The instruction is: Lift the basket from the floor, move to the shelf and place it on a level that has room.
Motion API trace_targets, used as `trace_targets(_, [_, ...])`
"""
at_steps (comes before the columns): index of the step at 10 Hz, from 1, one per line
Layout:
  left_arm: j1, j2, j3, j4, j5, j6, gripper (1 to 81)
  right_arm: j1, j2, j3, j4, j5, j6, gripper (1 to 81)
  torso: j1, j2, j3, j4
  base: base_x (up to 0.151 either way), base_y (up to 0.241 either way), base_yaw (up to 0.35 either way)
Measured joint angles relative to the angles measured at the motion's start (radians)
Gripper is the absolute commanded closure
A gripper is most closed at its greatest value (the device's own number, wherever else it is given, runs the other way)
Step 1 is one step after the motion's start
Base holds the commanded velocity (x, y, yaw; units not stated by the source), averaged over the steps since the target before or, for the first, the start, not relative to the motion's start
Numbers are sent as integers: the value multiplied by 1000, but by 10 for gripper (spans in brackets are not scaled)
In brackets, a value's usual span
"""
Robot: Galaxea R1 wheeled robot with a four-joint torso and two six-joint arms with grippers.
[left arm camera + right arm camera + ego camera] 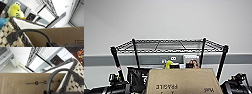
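Note:
The shelf stands straight ahead against the wall, its top level point(169, 46) an open black wire grid with nothing on it. The cream woven basket point(5, 32) with a dark rim and white lining is up between my arms. Its dark handle point(33, 31) arcs into my left gripper point(58, 45), which is shut on it. The other handle point(58, 72) runs down into my right gripper point(50, 92), also shut, beside the basket's weave point(76, 80). The floor is hidden beneath the load.
A brown cardboard box point(184, 80) marked FRAGILE sits against the basket's lining, low between my arms. The tier under the top holds a yellow plush toy point(169, 64), a black bag point(136, 76) and small packets. Behind is a white wall with a grey band point(239, 58).

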Motion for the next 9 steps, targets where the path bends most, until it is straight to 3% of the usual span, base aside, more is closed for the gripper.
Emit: trace_targets(9, [-332, -43, 30, -191, 146, -27, 811, 255, -46, 57, 169, -77, 7, 811, 0, 0, 0, 0, 0, 0, 0])
